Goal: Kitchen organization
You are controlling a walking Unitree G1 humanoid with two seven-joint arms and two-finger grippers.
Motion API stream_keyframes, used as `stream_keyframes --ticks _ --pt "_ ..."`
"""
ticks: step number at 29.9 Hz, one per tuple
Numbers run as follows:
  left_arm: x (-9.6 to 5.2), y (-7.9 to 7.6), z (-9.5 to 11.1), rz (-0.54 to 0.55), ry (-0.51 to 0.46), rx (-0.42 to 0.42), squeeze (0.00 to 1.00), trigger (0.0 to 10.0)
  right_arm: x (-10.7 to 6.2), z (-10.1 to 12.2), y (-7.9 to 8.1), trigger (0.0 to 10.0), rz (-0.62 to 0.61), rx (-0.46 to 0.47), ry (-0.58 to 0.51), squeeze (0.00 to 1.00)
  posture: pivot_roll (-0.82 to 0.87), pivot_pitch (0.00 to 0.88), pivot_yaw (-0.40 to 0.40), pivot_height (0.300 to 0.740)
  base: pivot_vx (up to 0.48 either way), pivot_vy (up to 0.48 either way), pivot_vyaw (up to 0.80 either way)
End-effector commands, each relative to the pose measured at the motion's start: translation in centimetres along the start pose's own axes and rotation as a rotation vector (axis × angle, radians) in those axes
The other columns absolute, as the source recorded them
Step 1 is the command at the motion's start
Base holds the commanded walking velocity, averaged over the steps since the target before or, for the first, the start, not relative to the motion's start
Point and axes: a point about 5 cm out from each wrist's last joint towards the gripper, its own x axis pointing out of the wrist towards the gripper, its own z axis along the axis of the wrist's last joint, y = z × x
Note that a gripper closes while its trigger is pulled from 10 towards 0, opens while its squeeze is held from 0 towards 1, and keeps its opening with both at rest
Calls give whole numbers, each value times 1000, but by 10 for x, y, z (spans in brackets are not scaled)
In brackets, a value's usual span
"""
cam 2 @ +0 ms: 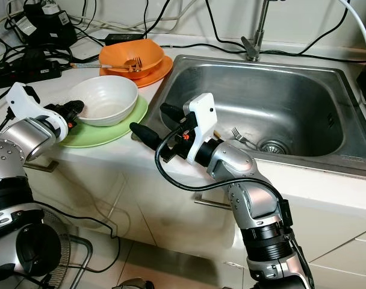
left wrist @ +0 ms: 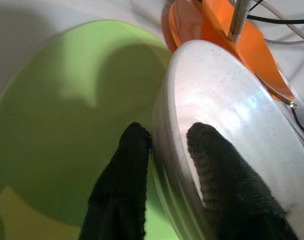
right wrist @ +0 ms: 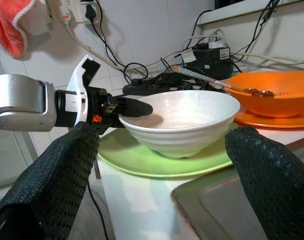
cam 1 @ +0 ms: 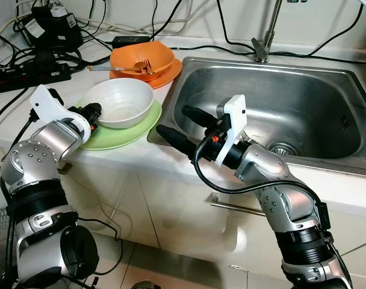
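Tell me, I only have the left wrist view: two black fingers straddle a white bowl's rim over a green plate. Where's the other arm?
Observer: The right gripper hovers at the sink's near-left corner, fingers spread wide, nothing between them.
Operator: What's the orange shape behind the bowl?
Observer: An orange bowl on an orange plate, with a spoon resting across the bowl.
Operator: Anything in the sink?
Observer: A fork lies near the drain.
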Motion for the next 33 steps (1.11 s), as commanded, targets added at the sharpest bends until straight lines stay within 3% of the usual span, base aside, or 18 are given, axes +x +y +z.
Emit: stream_keyframes --ticks 1,7,11,20,22,23,24,25,33 --pt "0 5 -2 14 -7 3 0 0 3 2 1 10000 5 -16 -1 0 -3 20 98 740 0 0 0" --pt "-2 5 4 15 -104 38 0 0 3 2 0 10000 5 -16 0 0 -5 20 94 740 0 0 0" --pt "-7 -4 4 -61 -223 75 0 0 3 1 0 10000 6 -13 5 0 -8 20 84 740 0 0 0" --pt "-12 -12 -8 -154 -320 128 0 0 6 1 -2 10000 -8 4 10 0 -9 23 75 740 0 0 0" --pt "-16 -18 -6 -181 -394 212 0 0 7 2 -4 10000 -27 25 9 0 -10 24 75 740 0 0 0" --pt "-16 -18 -6 -181 -394 212 0 0 7 2 -4 10000 -27 25 9 0 -10 24 75 740 0 0 0" --pt "-21 -25 -5 -214 -464 290 0 0 9 2 -6 10000 -45 42 10 0 -11 25 74 740 0 0 0" --pt "-22 -27 -5 -224 -482 313 0 0 10 2 -7 10000 -49 48 10 0 -11 24 74 740 0 0 0" --pt "-28 -47 -16 -311 -535 413 0 0 17 6 -10 10000 -89 131 -17 0 -12 25 67 740 0 0 0"
